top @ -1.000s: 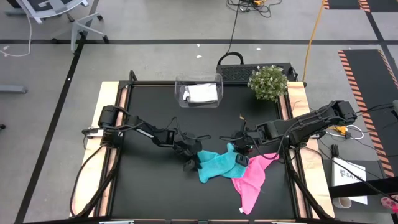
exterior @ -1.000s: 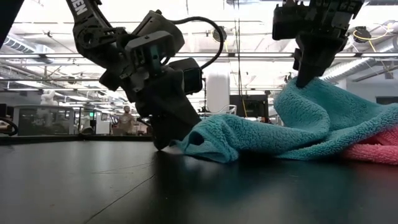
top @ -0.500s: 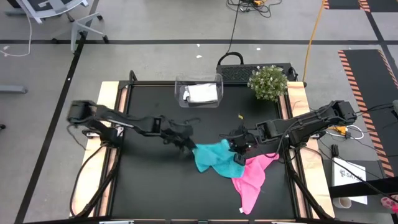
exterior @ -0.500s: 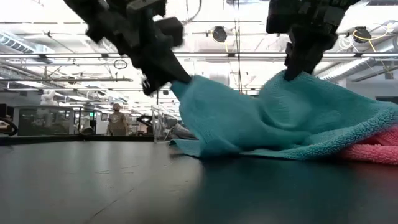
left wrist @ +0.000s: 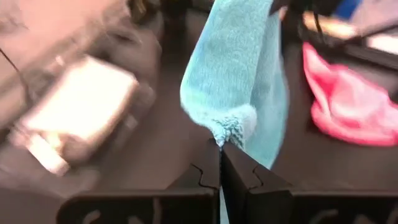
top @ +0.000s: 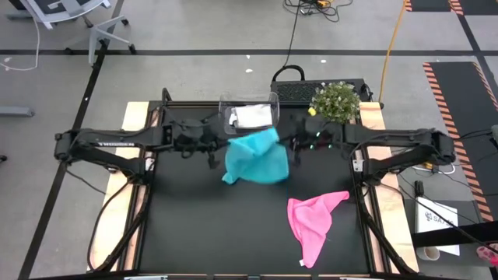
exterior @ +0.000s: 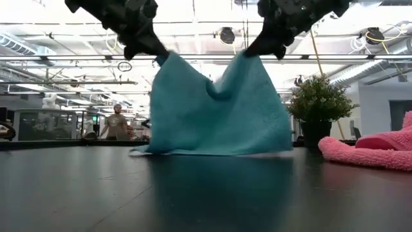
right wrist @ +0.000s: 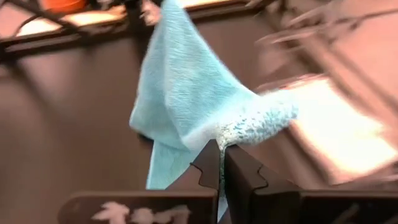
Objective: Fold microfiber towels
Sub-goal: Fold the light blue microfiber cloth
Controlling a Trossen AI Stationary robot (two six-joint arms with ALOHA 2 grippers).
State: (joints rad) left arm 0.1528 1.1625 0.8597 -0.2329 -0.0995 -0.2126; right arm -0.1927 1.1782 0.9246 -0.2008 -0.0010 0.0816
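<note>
The teal towel [top: 253, 155] hangs spread between my two grippers over the far middle of the table, and its lower edge [exterior: 212, 153] reaches the table top. My left gripper [top: 220, 148] is shut on its upper left corner. My right gripper [top: 289, 146] is shut on its upper right corner. The pink towel [top: 315, 222] lies crumpled on the table at the near right. The grey-white towel [top: 253, 117] lies in the clear bin [top: 226, 117] at the far edge. My left gripper pinches the teal towel's upper left corner [left wrist: 231, 127] between its two fingertips [left wrist: 210, 168]. The towel hangs below it [exterior: 154, 55], its lower edge on the table. My right gripper pinches the upper right corner [right wrist: 249, 124] between its two fingertips [right wrist: 239, 168]. The top edge sags a little between the grippers [exterior: 209, 87].
A small potted plant [top: 336, 103] stands at the far right corner, close to my right arm. The clear bin stands just behind the hanging towel. The black table top [top: 194, 225] lies bare at the near left and middle.
Both grippers have risen and gone toward the table's far edge, staying shut on the teal towel. The towel has been lifted off the pink one and drawn from a crumpled heap into a hanging sheet. The pink towel has stayed where it was.
</note>
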